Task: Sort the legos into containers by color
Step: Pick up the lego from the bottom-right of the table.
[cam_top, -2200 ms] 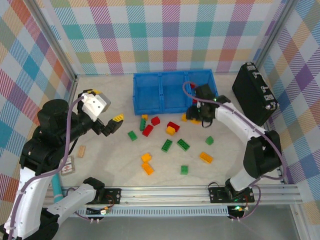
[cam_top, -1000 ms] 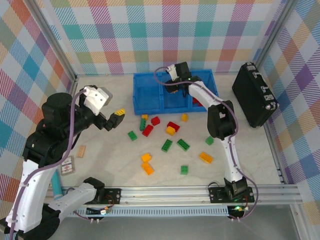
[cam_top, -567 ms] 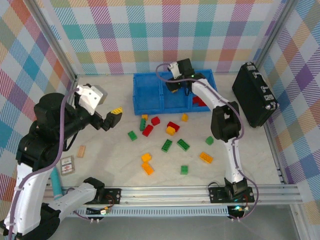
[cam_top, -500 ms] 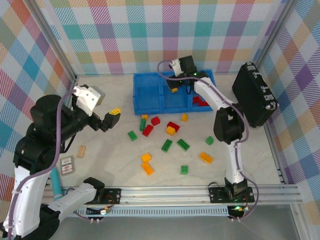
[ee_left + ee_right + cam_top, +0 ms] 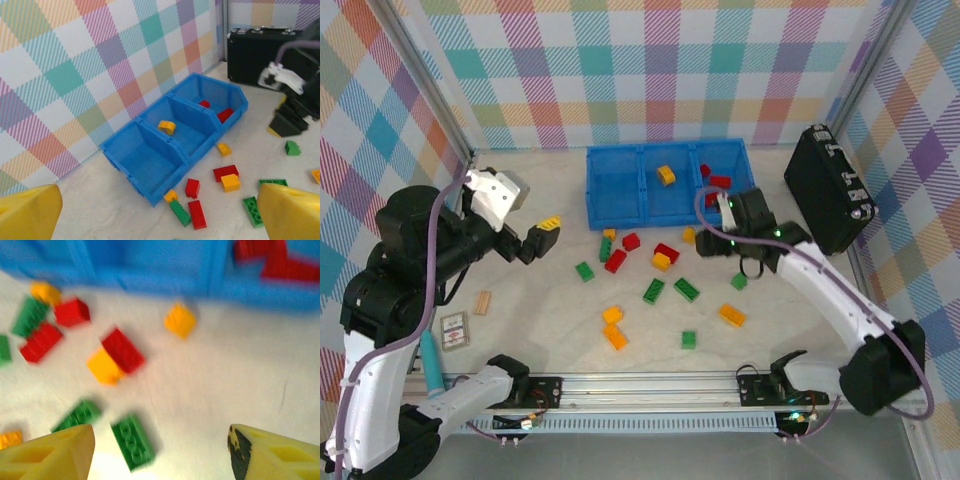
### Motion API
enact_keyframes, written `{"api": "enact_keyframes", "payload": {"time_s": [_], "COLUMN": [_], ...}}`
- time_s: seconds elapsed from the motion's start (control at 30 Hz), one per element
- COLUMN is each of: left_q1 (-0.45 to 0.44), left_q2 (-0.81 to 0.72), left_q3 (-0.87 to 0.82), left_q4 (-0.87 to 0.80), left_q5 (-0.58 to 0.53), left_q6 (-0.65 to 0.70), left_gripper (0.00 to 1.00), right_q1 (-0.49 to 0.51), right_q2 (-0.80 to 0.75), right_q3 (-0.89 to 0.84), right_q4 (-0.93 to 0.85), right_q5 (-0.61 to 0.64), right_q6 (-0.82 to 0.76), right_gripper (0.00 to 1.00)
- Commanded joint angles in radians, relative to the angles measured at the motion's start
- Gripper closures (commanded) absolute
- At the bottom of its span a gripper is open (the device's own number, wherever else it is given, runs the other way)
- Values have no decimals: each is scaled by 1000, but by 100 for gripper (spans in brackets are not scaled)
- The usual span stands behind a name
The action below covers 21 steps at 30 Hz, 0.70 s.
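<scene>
legos (image 5: 660, 258): loose, mid-table, 6 o'clock of containers (image 5: 592, 190) | middle bin: one yellow brick (image 5: 665, 175); 3 o'clock bin: red bricks (image 5: 718, 183) | right gripper (image 5: 160, 452): released, empty, 3 o'clock of the loose ones | left gripper (image 5: 160, 215): spread wide, empty, 9 o'clock

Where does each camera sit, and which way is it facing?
Top external: above, behind the bases, looking down at the table; left arm, right arm show.
Left wrist: raised at left, facing the blue tray; left fingers at bottom corners.
Right wrist: low, looking down at loose legos; right fingers at bottom corners.
Shared: top and left wrist both show the tray's yellow brick.
</scene>
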Motion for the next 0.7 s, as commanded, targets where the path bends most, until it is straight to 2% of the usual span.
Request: {"api": "enact_keyframes", "payload": {"time_s": [0.0, 0.1, 0.23, 0.47, 0.67], "left_q1": [-8, -9, -9, -9, -9], "left_q2": [7, -26, -9, 23, 24], "left_q3": [36, 33, 82, 67, 60], "left_q4": [-14, 10, -36, -48, -38], "left_q5": [8, 9, 24, 34, 68], "left_q6": [-30, -67, -79, -73, -54], "left_gripper": [0, 0, 0, 0, 0], "right_q1": [2, 3, 3, 5, 5], "right_q2": [-74, -112, -133, -119, -148], "right_q3": [-89, -181, -268, -312, -396], "right_q4": [-105, -130, -125, -177, -126], "right_q5": [-19, -40, -61, -16, -20], "right_q6": [157, 239, 357, 543, 690], "right_gripper": [28, 23, 16, 14, 13]}}
